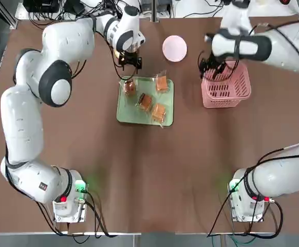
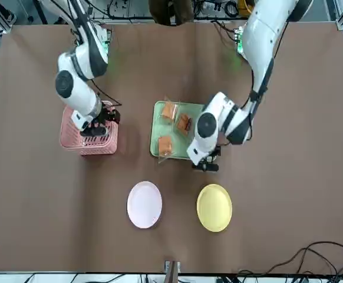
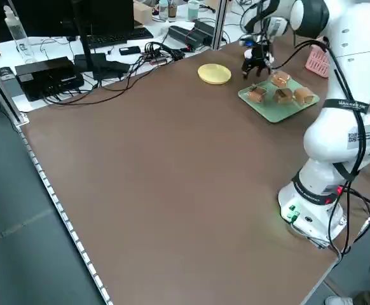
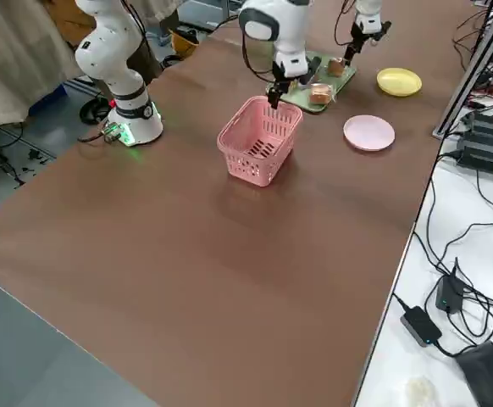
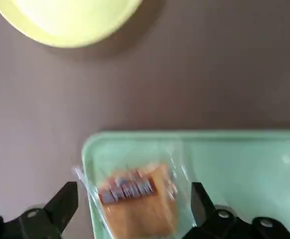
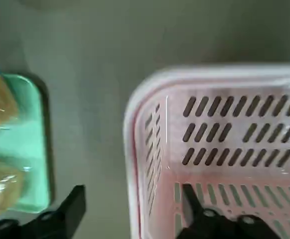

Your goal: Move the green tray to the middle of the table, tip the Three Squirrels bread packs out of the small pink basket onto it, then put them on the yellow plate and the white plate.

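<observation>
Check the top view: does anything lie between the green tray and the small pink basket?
No. In the top view, only bare table separates the green tray from the small pink basket; the front view agrees.

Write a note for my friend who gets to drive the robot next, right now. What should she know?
Left gripper: jaws open, hovering over the bread pack at the green tray's far corner, nothing held.
Right gripper: jaws open astride the rim of the small pink basket, which stands upright and looks empty.
Done: tray sits mid-table; four bread packs lie on it.
Left: move the packs to the yellow plate and white plate, both bare, beyond the tray.
</observation>
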Available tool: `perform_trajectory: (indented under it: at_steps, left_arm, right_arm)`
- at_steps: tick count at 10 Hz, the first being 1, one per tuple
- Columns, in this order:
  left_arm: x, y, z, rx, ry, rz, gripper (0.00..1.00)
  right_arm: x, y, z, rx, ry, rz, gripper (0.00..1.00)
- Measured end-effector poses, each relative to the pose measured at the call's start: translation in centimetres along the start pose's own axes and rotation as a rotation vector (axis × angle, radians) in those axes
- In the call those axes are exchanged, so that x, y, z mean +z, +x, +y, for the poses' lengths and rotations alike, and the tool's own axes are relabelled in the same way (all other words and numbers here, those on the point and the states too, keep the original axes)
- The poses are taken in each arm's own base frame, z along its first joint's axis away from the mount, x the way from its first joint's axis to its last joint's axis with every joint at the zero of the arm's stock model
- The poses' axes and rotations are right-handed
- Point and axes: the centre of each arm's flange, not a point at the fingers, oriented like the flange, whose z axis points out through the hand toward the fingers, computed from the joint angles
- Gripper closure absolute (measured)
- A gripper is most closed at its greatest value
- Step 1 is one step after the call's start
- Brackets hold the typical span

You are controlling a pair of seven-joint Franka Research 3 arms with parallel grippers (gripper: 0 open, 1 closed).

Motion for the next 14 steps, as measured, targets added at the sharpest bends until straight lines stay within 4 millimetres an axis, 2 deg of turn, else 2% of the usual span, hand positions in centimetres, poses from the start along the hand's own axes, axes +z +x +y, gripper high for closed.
perform_trajectory:
  at_steps: [1,3,4,5,6,7,9,11,12,14]
  left_arm:
    - [-0.7,-2.5,3.4,0.046,0.021,-0.011,0.00]
    - [-0.5,-8.1,10.1,0.144,0.037,-0.027,0.00]
    - [0.6,-10.4,11.8,0.178,0.045,-0.054,0.00]
    - [2.0,-11.8,12.2,0.198,0.053,-0.078,0.00]
    - [3.3,-12.4,12.1,0.205,0.049,-0.083,0.00]
    - [4.3,-12.5,11.7,0.206,0.037,-0.078,0.00]
    - [4.1,-12.1,10.7,0.220,0.025,-0.066,0.00]
    - [3.5,-11.0,9.5,0.232,0.017,-0.058,0.00]
    - [3.9,-10.8,9.2,0.233,0.012,-0.057,0.00]
    - [4.9,-10.9,9.7,0.239,-0.003,-0.050,0.00]
  right_arm:
    - [-5.1,1.6,1.1,0.022,0.008,0.005,0.01]
    - [-14.9,3.3,4.6,0.039,-0.031,0.054,0.01]
    - [-19.2,3.4,6.3,0.042,-0.051,0.079,0.01]
    - [-23.1,3.0,8.2,0.044,-0.058,0.094,0.01]
    - [-25.9,2.3,10.1,0.048,-0.063,0.088,0.01]
    - [-27.6,1.6,11.6,0.054,-0.077,0.076,0.01]
    - [-29.8,-0.4,12.9,0.044,-0.103,0.057,0.01]
    - [-30.3,-1.0,12.9,0.023,-0.112,0.060,0.01]
    - [-30.2,-0.9,13.0,0.021,-0.114,0.059,0.01]
    - [-30.1,-0.9,13.1,0.022,-0.115,0.060,0.01]
